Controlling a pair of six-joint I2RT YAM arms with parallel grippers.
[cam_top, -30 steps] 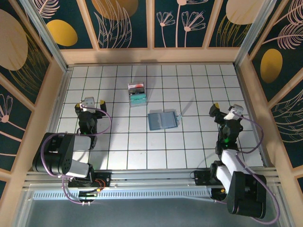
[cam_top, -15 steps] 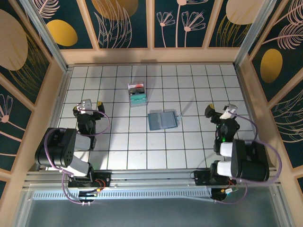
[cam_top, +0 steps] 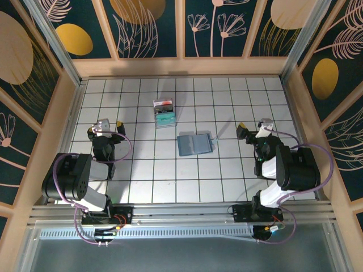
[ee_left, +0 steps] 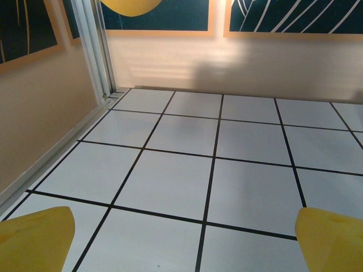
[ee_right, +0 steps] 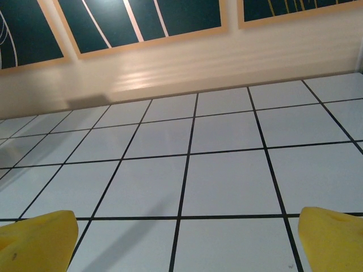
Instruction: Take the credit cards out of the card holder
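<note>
Fingers on the left gripper (cam_top: 105, 127) and right gripper (cam_top: 253, 129) stand wide apart from above, both empty; the holder (cam_top: 194, 144) lies flat between them, mid-table. Left wrist: 2 yellow fingertips (ee_left: 35, 239) over bare tiles (ee_left: 215, 187). Right wrist: likewise. I'd pin the holder with 1 gripper while the other pinches a card edge.

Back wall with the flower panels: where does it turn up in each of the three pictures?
Top external: the back wall runs across the top, beyond the tiles.
Left wrist: back wall across the top, right of the metal corner post.
Right wrist: back wall across the top.
Shared landmark: the white tiled table with black grid lines.
</note>
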